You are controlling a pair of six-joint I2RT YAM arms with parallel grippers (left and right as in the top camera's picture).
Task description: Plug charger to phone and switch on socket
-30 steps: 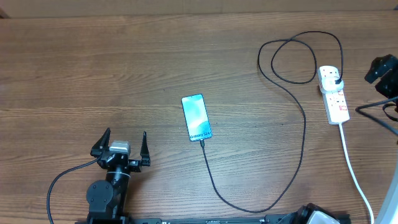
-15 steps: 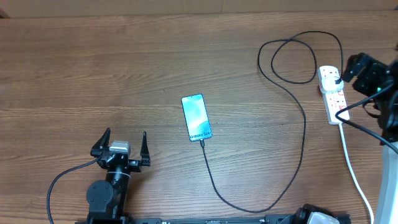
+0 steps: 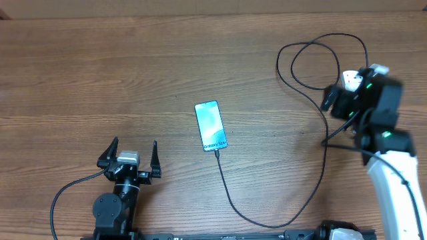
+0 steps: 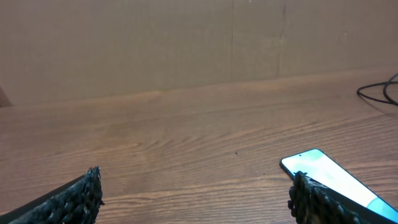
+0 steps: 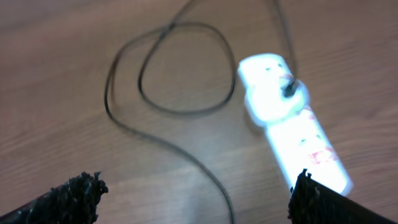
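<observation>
From where I stand, most of this job looks done. The phone (image 3: 211, 125) lies flat in the middle of the wooden table (image 3: 100, 67), screen lit pale blue. The black charger cable (image 3: 225, 183) meets its lower short edge, so the connector seems to be in, though I cannot tell if it is fully seated. From there the cable swings down, out to the right and up into a loose loop in the upper right. It ends at a white adapter (image 5: 289, 89) that sits in the second outlet from the far end of the white power strip (image 5: 292, 134).

What is left, I judge, is the switch. The wrist picture is too blurred to show whether the red marks mean on or off.

The right gripper (image 5: 193, 186) hangs over the strip in the upper right of the overhead view. Its jaws are spread wide and hold nothing, and the strip lies just ahead of them, untouched. The left gripper (image 3: 132, 148) sits in the lower left, well apart from the phone. Its jaws gape wide too, and it is empty.
</observation>
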